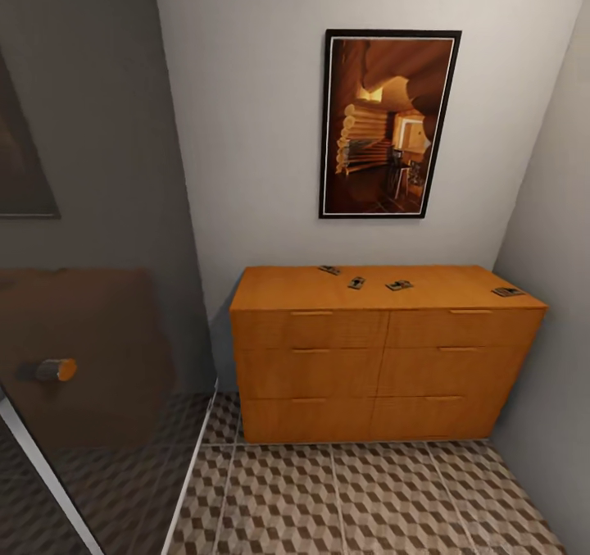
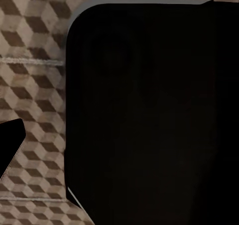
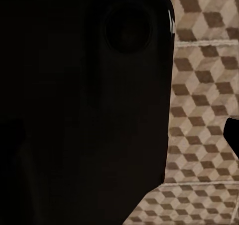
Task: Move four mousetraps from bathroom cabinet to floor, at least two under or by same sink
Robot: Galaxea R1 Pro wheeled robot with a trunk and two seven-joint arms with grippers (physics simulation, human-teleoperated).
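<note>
Four small dark mousetraps lie flat on the orange-brown cabinet (image 1: 385,350): one at the back (image 1: 329,270), two near the middle (image 1: 356,282) (image 1: 400,284), and one at the right end (image 1: 508,292). The cabinet's drawers are shut. The cube-patterned bathroom floor (image 1: 352,498) stretches in front of it. In the left wrist view a dark body panel (image 2: 149,110) blocks most of the tiles, and a black piece that may be a finger (image 2: 10,145) juts in at the edge. The right wrist view shows a similar black sliver (image 3: 233,132). The sink is out of view.
A tinted glass panel (image 1: 98,358) with a round orange-tipped handle (image 1: 56,370) stands close on the left. A framed picture (image 1: 389,125) hangs above the cabinet. A grey wall (image 1: 557,334) closes in the right side, touching the cabinet's end.
</note>
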